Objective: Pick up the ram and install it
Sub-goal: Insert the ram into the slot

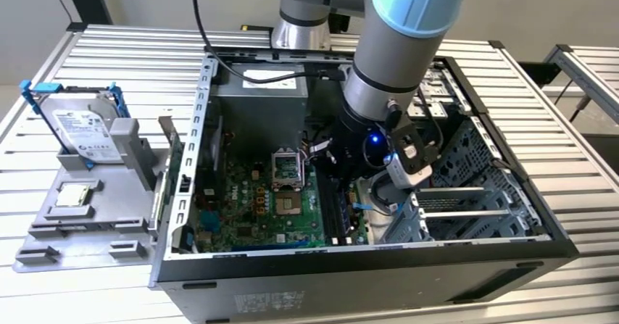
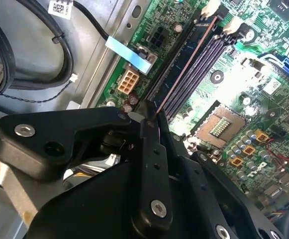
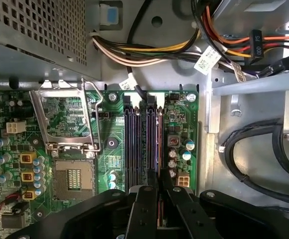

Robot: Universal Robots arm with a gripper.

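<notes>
A: One stick is what this is about, and the ram [image 2: 181, 67] is down in the case already. In the second wrist view its thin edge runs from the jaws along the memory slots [image 2: 196, 69] toward the white latches [image 2: 211, 7] at the far end.

B: Is the gripper [image 2: 150, 118] clenched on it?

A: It looks so. The two black fingers [image 2: 151, 154] meet at the near end of the stick, and in the first wrist view the gripper [image 3: 158, 191] sits right over the slots [image 3: 143, 137] with a reddish edge showing in the narrow gap. I read that as grasping the ram, not released.

B: Is it seated?

A: I can't tell. The edge lies in line with a slot, but whether it is pressed home or resting on top is not clear.

B: What could go wrong?

A: In my judgement, mostly tilt. The grip is at one end, so a push there could drive that end down while the far end rides up, leaving one latch unclosed. If the stick is one slot over or its notch misses the key, pressing could jam it or stress the board [image 3: 109, 149]. The open processor socket [image 3: 73, 177] is just beside the slots, so a sideways slip is risky too.

B: And outside the case?

A: In the exterior view the arm [image 1: 392, 56] reaches into the computer case [image 1: 349, 266]; the hard drive [image 1: 82, 128] stands in its holder on the counter [image 1: 116, 45], well apart.
</notes>
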